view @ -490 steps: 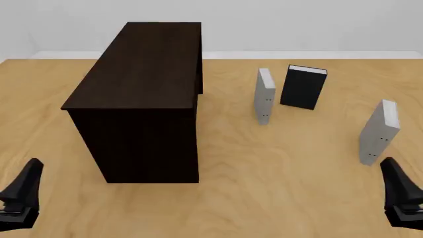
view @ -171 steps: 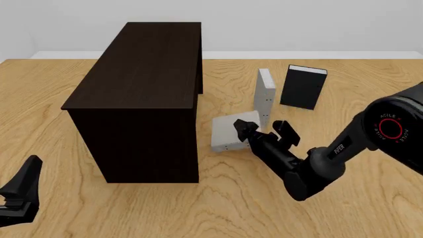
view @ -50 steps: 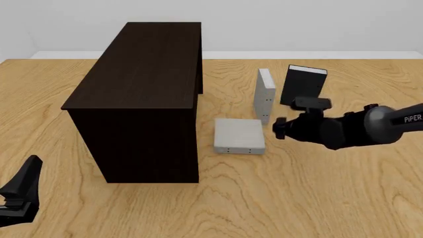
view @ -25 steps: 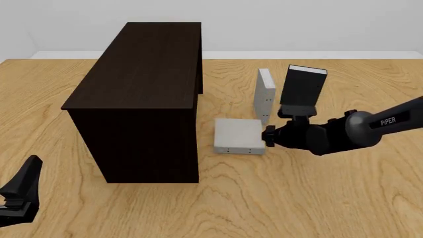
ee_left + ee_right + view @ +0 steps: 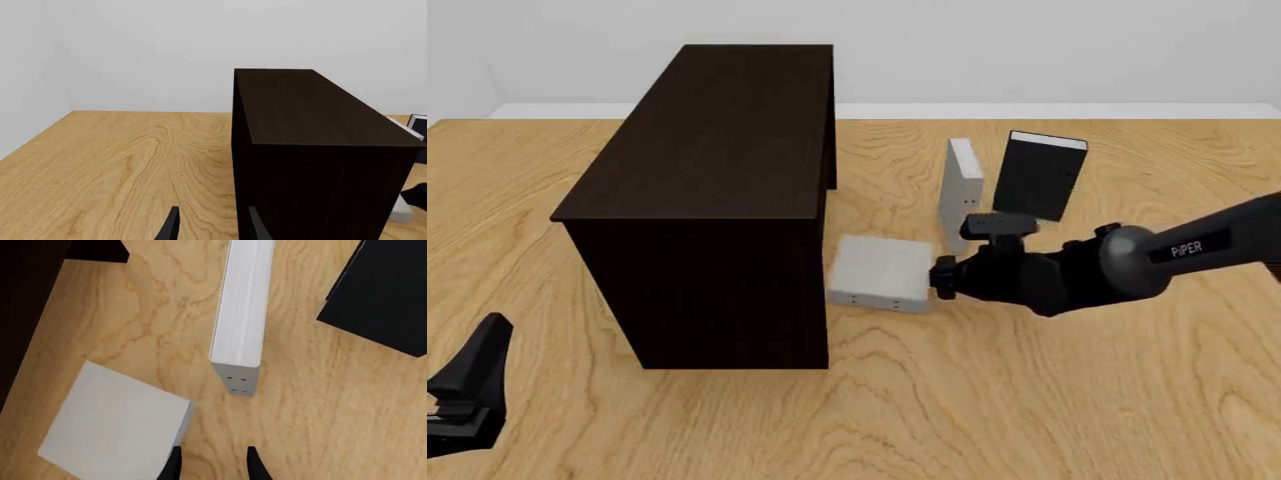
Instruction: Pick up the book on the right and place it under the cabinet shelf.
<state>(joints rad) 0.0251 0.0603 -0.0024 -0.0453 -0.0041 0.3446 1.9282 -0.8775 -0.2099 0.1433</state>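
Left wrist view: left gripper point(image 5: 208, 231) idle, fingers a narrow gap apart, holding nothing; the cabinet shelf point(image 5: 313, 145) filled the right half of the view.

Front view: the book point(image 5: 881, 273) lay flat on the table point(image 5: 1028, 400), its left edge touching or just beside the cabinet's right side. Right gripper point(image 5: 945, 279) sat at the book's right edge, so the book lay between claw and cabinet. Right arm far nearer.

Right wrist view: right fingers point(image 5: 175, 465) slightly parted, clasping nothing, beside the book's corner. Second grey book point(image 5: 241, 315) and black book point(image 5: 387, 295) stood beyond.

Second grey book point(image 5: 962, 192) standing upright, black book point(image 5: 1038, 176) to the right of it, wooden table point(image 5: 1068, 400)
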